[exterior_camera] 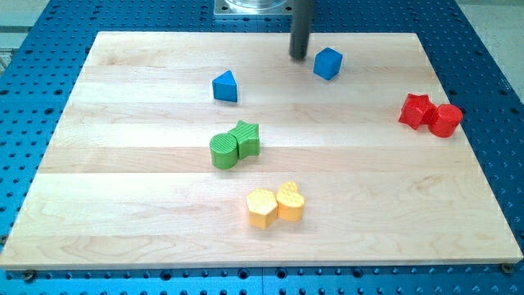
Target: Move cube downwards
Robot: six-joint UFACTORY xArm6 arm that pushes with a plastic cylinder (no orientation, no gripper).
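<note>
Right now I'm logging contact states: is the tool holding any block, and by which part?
Nothing is held. My tip is a bare rod that only pushes; it stands just to the view's left of the blue cube, with a small gap, not touching.

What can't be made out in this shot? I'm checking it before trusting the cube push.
- Arm above the rod: cut off by the view's top edge; only the rod and my tip show, just left of the blue cube.
- Contact between tip and cube: a small gap seems to show, too fine to confirm.
</note>
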